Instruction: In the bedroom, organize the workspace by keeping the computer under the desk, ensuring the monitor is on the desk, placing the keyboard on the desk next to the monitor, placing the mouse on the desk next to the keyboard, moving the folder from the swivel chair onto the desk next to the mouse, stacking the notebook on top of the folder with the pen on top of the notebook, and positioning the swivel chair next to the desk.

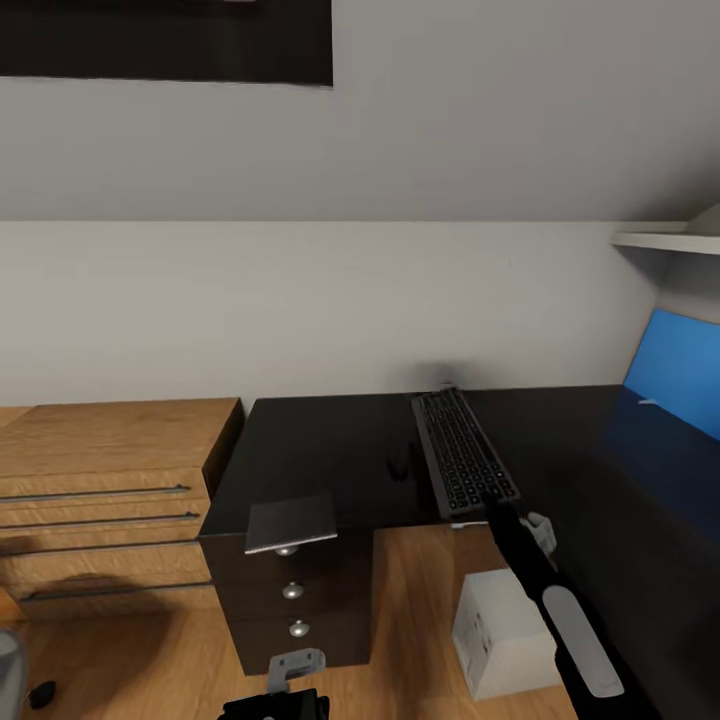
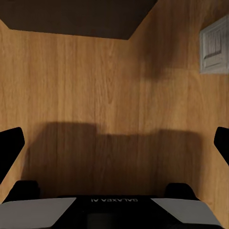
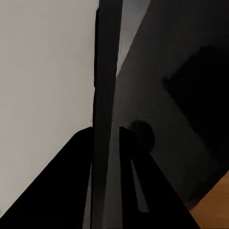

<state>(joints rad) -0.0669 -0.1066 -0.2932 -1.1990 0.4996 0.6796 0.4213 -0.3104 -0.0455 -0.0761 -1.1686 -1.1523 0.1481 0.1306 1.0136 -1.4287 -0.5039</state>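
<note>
The slim dark keyboard (image 1: 460,450) hangs lengthwise over the glossy black desk (image 1: 340,440), and my right gripper (image 1: 497,503) is shut on its near end. In the right wrist view the keyboard (image 3: 106,86) is seen edge-on between the fingers, with a small dark rounded shape, likely the mouse (image 3: 143,136), on the black top beside it. That mouse (image 1: 400,466) is faint, just left of the keyboard. A dark grey notebook (image 1: 290,522) lies on the cabinet corner. The pale computer (image 1: 500,630) stands on the floor below. My left gripper (image 2: 114,143) is open over the wood floor.
The black cabinet with silver knobs (image 1: 292,590) stands under the notebook. A light wooden drawer unit (image 1: 110,490) is at the left. The blue back panel (image 1: 680,380) and a white shelf (image 1: 665,242) are at the right. A grey chair edge (image 1: 8,665) shows low left.
</note>
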